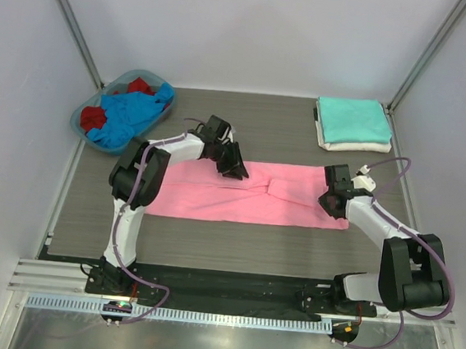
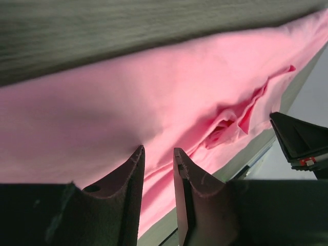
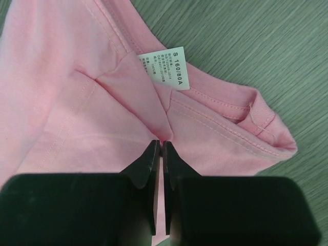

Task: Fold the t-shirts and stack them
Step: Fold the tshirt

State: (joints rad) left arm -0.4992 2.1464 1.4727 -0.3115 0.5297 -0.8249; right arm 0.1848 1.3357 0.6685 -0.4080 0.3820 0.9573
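A bright pink t-shirt [image 1: 247, 201] lies folded into a long band across the middle of the table. My left gripper [image 1: 237, 172] rests low over the band's far edge; in the left wrist view its jaws [image 2: 158, 149] stand partly apart, open, with pink cloth [image 2: 154, 87] behind them. My right gripper [image 1: 329, 204] is at the band's right end. In the right wrist view it [image 3: 162, 143] is shut on a pinched fold of the pink t-shirt [image 3: 61, 102] near the collar and size label [image 3: 165, 69]. A teal t-shirt [image 1: 352, 117] sits folded on a white one [image 1: 356, 143] at the back right.
At the back left a blue-rimmed basket [image 1: 77, 118] holds a crumpled blue t-shirt [image 1: 131, 114] and a red one [image 1: 92, 116]. White walls close in the table on three sides. The right arm [image 2: 300, 141] shows at the edge of the left wrist view.
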